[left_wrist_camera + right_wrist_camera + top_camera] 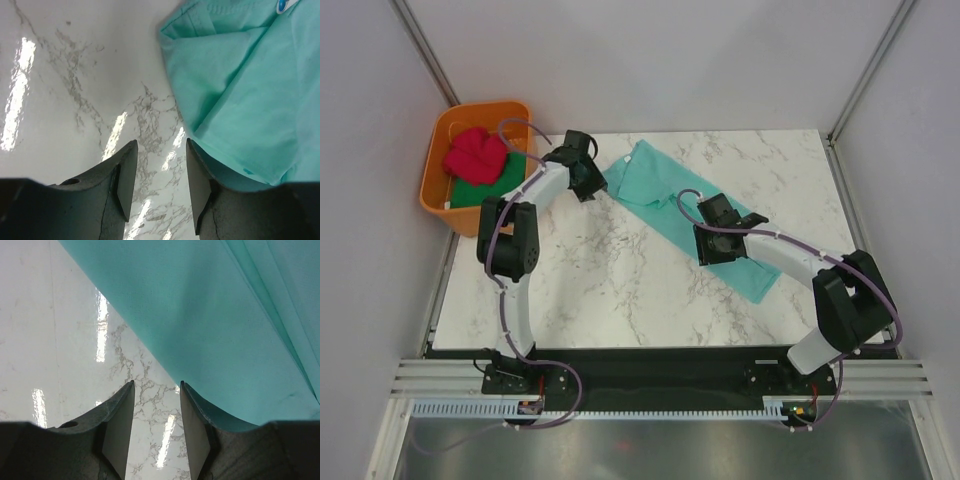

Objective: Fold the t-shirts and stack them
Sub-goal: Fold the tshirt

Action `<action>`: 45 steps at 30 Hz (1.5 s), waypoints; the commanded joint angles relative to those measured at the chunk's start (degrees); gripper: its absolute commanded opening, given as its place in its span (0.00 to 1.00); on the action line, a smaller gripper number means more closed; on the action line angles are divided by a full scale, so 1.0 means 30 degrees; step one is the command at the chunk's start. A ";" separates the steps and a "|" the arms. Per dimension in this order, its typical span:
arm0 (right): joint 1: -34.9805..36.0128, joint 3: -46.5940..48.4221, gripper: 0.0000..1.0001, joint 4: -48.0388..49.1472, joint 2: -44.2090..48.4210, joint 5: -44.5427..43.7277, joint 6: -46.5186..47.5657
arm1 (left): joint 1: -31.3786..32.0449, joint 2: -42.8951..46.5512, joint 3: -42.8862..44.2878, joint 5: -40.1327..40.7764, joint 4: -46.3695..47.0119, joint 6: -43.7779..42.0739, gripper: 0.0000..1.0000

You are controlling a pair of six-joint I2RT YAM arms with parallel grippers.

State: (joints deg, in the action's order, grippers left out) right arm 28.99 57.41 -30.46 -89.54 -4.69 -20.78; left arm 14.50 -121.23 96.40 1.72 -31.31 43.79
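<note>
Left gripper (pixel 160 150) and right gripper (pixel 157 390) stand open, teal t-shirt (pixel 240 100) edge beside each.

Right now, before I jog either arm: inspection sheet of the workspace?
Surface: marble-pattern table, glare patches.
Job's things: teal t-shirt laid flat in a long diagonal strip; pinkish-red t-shirt bunched on dark green t-shirt inside orange tub, far left corner.
Clutter: nothing seen.
Jaws: left jaws open, right jaws open, each at the teal shirt's edge; nothing held.
Cables: purple cables loop along both arms; the right one arcs above the teal shirt.
Surroundings: grey walls, metal rails at the near edge.
</note>
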 commanded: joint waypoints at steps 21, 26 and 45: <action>0.0619 0.0990 0.49 -0.0541 0.1134 -0.1806 -0.0604 | -0.0058 -0.4967 0.5623 0.1419 0.0564 -0.0358 0.31; 0.0619 0.1313 0.48 -0.0570 0.1222 -0.1953 -0.0575 | -0.0059 -0.6375 0.7795 0.1391 0.0564 -0.0885 0.10; 0.0619 0.2836 0.49 -0.0190 0.0373 -0.3564 -0.0780 | -0.0938 -0.7827 1.2414 -0.0309 0.3229 -0.0768 0.29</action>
State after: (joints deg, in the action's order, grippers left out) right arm 30.65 63.24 -31.75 -88.14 -13.52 -22.35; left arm 11.90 -152.55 138.34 2.46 -25.04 42.09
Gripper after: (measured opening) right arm 0.489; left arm 0.219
